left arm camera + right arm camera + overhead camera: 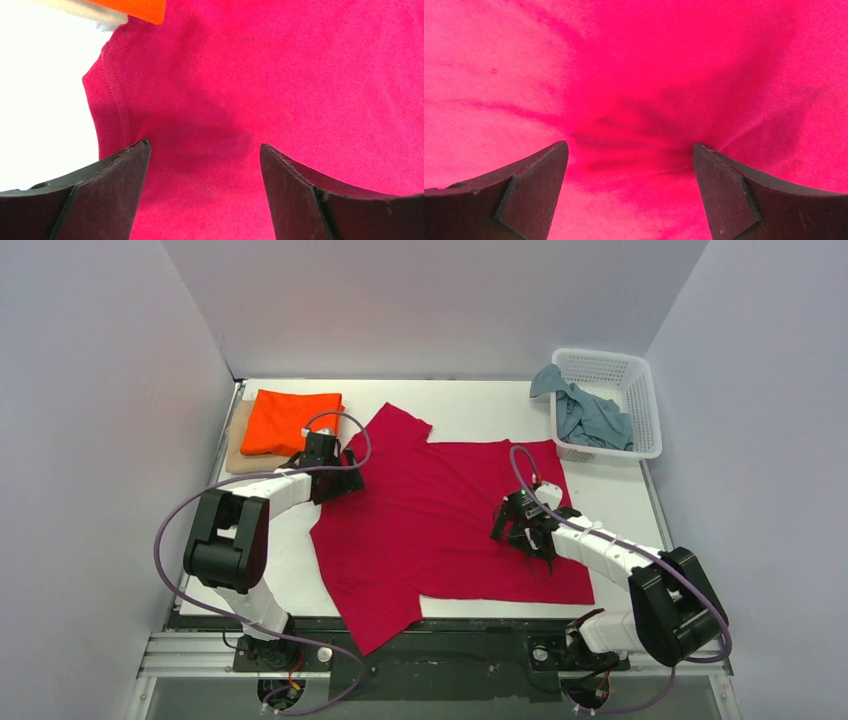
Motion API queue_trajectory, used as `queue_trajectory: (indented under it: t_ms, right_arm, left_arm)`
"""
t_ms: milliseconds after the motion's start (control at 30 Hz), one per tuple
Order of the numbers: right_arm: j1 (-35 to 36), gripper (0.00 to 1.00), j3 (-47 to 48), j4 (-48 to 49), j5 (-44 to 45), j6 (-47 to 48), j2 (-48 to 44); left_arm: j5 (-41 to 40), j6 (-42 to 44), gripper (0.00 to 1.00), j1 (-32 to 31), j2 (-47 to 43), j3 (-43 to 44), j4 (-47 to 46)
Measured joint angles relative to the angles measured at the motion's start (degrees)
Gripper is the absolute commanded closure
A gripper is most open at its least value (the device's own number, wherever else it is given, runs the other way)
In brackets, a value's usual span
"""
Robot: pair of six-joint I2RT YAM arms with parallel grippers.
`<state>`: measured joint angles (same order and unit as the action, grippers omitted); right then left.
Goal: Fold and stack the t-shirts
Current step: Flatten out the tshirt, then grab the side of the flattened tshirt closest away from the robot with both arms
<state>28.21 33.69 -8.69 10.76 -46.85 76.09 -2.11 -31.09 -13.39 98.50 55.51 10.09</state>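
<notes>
Quick status from my end. The red shirt (440, 515) is spread out flat across the middle of the table (480, 405), lying sideways: one sleeve points to the far left, the other hangs toward the near edge, and the bottom hem is on the right.

The left gripper (205, 144) is wide open and holding nothing. It sits over the left end of the red shirt. In its wrist view, the curved ribbed edge of the cloth, which looks like the collar, is just to the left of the left finger. Plain red fabric fills the gap between the fingers.

The right gripper (630, 143) is spread wide too, with nothing in it. It's over the right half of the same shirt, a bit in from the hem. The cloth between its fingers is creased and shadowed. I can't tell from either wrist view whether the tips actually touch the fabric.

The orange shirt (290, 420) is folded at the far left, on top of the beige shirt (236, 452), just beside the left gripper. The grey-blue shirt (592, 418) is crumpled in the white basket (648, 400) at the far right, with a bit hanging over the rim.
</notes>
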Motion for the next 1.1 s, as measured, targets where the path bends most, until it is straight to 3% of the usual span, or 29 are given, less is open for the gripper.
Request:
queue_trajectory:
  t_ms: [267,500,667,767,933,1100]
  right_arm:
    - [-0.46,0.01,6.32,-11.32,3.04,1.29,-3.56]
    - [-5.77,0.0,7.08,-16.48,6.93,-0.52,-18.78]
    - [-14.21,0.0,0.48,-22.93,8.37,-3.98,-32.63]
    - [-16.74,0.01,-2.71,-26.64,8.81,-5.73,-37.42]
    - [-19.08,0.04,-5.44,-30.69,8.76,-7.61,-38.1]
    - [-20.26,0.07,-5.92,-31.98,8.76,-8.24,-37.92]
  left_arm:
    - [-1.14,0.22,0.09,0.0,-2.78,1.05,4.07]
    - [-8.26,-4.13,0.09,-3.37,-15.78,6.03,14.08]
    - [-11.52,-12.17,0.09,-13.92,-30.05,1.16,23.41]
    - [-12.39,-18.38,0.12,-24.17,-37.18,-5.79,31.95]
    - [-10.1,-28.09,0.23,-38.84,-45.9,-15.8,45.83]
    - [-4.83,-35.01,0.34,-52.52,-50.95,-21.09,45.33]
